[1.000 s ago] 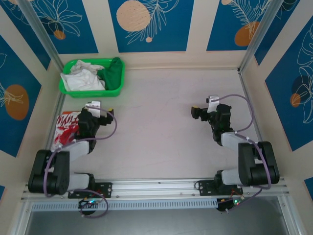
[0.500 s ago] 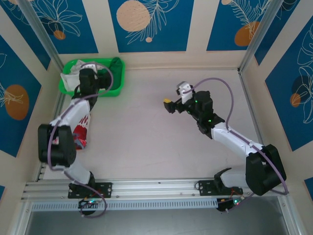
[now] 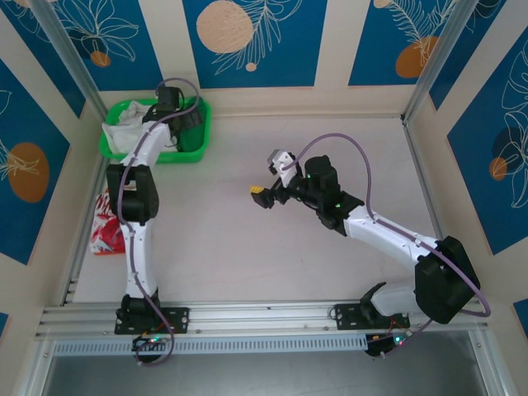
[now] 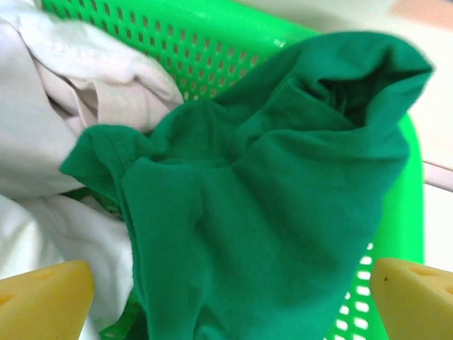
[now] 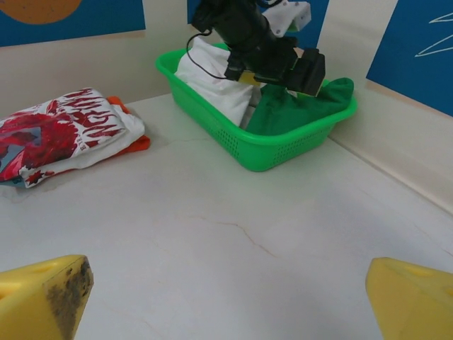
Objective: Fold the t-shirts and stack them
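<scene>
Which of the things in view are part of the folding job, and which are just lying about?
Job:
- green t-shirt, crumpled in the basket
- red t-shirt, folded on the table

Lying about:
- green basket
- white cloth in the basket; cannot tell whether it is another tee

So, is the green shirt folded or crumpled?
Crumpled: the green shirt lies bunched in the basket, partly over its rim, beside white cloth.
</scene>
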{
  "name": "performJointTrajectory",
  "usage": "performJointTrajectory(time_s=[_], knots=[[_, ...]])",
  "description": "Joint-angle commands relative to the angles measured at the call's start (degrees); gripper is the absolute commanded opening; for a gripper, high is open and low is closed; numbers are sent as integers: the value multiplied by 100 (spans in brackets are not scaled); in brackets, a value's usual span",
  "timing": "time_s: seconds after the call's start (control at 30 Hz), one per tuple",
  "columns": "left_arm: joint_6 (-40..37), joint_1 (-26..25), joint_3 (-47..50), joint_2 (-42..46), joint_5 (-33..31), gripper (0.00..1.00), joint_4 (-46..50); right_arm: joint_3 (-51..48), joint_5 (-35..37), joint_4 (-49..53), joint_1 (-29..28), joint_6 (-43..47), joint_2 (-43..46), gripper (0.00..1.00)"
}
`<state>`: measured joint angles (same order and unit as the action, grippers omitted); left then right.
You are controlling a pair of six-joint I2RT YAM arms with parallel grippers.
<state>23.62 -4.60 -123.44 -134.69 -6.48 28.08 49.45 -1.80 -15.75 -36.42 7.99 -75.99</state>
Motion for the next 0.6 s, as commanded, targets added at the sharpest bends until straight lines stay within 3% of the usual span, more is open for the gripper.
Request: performJointTrajectory(time_s=[0.0,0.13,0.17,0.3,0.33,0.57], knots=[[268,65,-686,-411,268,96,856,100,-75,124,-40,-34,32,99],[314,82,-971,-673,480,79,952,79,-32,151,-40,-51,5,99],[317,82,-972,-685,536,69,933,83,-26,151,-40,-50,-5,99],[346,91,-972,-656,613,8,895,107,-22,159,-39,-54,-22,99],[338,95,-972,-630,613,0,895,120,-17,160,-40,-52,-30,99],[231,91,-972,-331,642,0,875,146,-14,142,-31,-68,-57,99]])
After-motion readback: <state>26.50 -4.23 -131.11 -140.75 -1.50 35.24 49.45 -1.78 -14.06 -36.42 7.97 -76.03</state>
